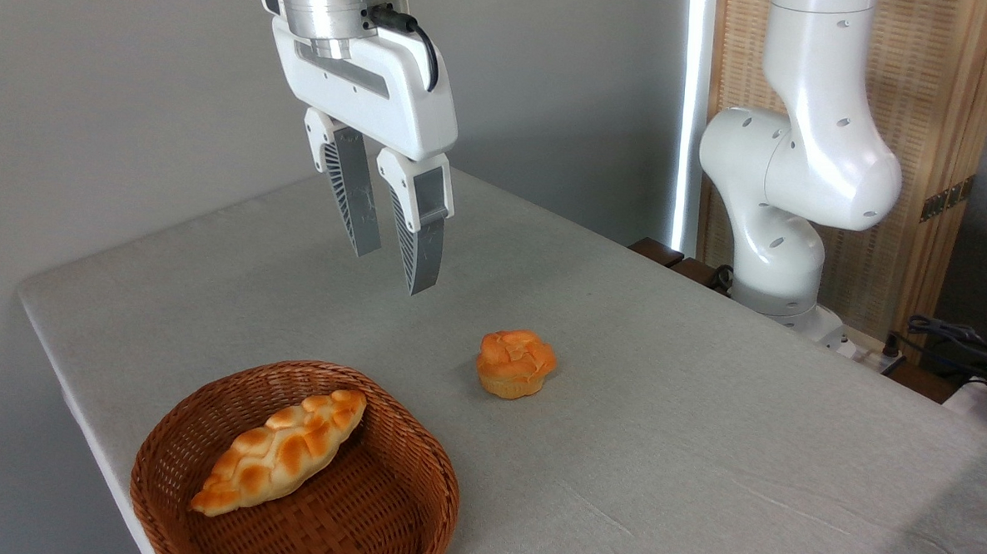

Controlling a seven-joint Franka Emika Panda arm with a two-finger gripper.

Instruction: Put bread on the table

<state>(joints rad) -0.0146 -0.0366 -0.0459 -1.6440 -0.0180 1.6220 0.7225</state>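
A small round bun (515, 363) is sitting on the surface (702, 453) near the basket (417, 507), which is holding the bread (282, 453); the gripper (394, 268) is hanging above, fingers (420, 249) wide apart, empty.

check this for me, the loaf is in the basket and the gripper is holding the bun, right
Not quite: the gripper hangs open and empty above the table, while the bun sits on the cloth. The loaf is in the basket, as the camera view shows.

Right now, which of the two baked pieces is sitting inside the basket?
The long braided bread lies in the wicker basket. The small round bun sits out on the bare table instead.
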